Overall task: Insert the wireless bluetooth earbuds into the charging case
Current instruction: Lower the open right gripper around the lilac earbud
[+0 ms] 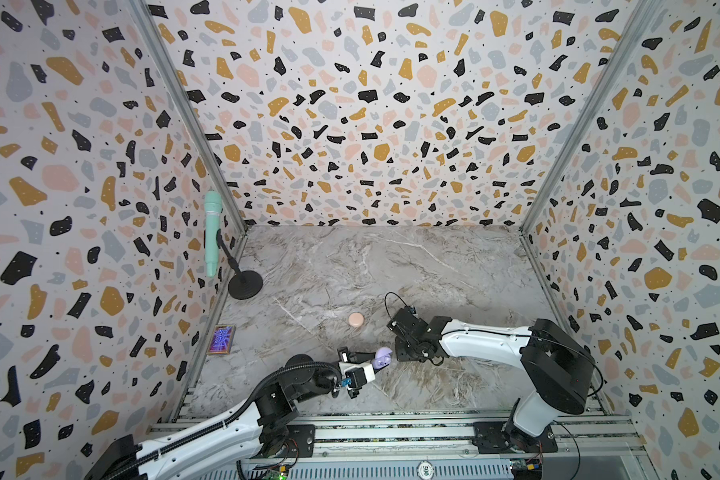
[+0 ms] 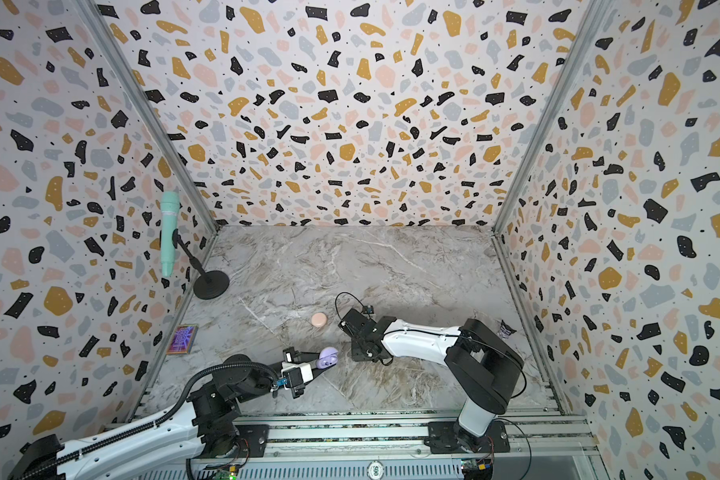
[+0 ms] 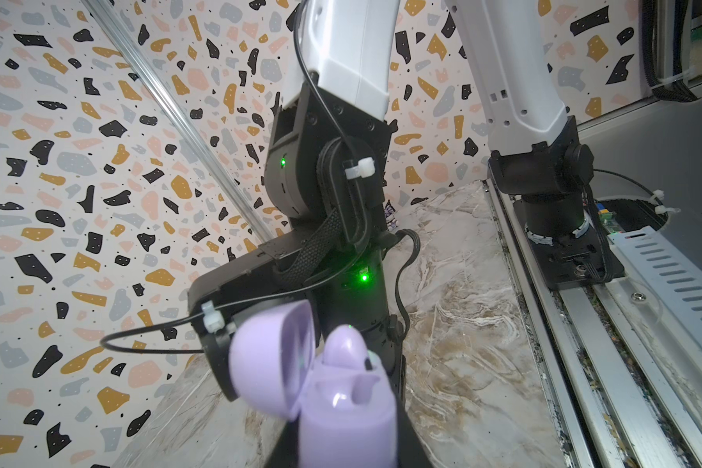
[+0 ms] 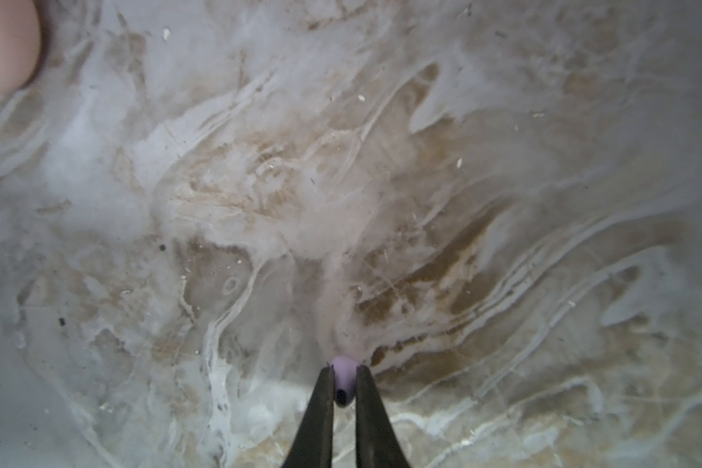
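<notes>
From my remote desk, the stereo head looks steeply down from high over the cell's near end; both top views share the whole marble table [image 1: 391,266] and patterned walls [image 1: 391,104]. The left wrist camera sits very close behind the open lavender case [image 3: 341,401], facing across the table toward the right arm [image 3: 341,60] and the rail [image 3: 625,364]. The right wrist camera stares almost straight down at the marble from close by, past the right gripper [image 4: 344,368], catching an edge of the pink case [image 4: 5,44] that both top views show mid-table.
</notes>
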`<state>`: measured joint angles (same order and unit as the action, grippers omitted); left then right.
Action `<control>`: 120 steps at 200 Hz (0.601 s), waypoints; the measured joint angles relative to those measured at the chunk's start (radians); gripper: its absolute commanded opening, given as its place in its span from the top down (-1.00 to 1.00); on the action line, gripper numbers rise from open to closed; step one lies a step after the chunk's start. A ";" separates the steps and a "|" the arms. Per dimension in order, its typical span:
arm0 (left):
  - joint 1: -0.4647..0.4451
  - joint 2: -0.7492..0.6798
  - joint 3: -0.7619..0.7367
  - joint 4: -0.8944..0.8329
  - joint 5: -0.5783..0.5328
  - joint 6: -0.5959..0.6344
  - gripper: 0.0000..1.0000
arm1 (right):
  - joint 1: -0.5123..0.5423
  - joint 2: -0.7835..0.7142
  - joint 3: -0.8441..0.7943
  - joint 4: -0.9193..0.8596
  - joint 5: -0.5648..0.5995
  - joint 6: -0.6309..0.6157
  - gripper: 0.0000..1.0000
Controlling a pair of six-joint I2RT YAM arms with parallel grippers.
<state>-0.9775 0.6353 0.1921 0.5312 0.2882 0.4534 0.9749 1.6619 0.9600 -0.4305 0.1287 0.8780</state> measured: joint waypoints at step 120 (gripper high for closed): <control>-0.001 0.002 0.000 0.000 0.000 0.004 1.00 | 0.027 0.014 0.024 -0.069 0.103 0.016 0.77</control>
<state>-0.9787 0.6373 0.1921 0.5312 0.2878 0.4572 1.0016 1.6756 0.9836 -0.4999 0.2321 0.8936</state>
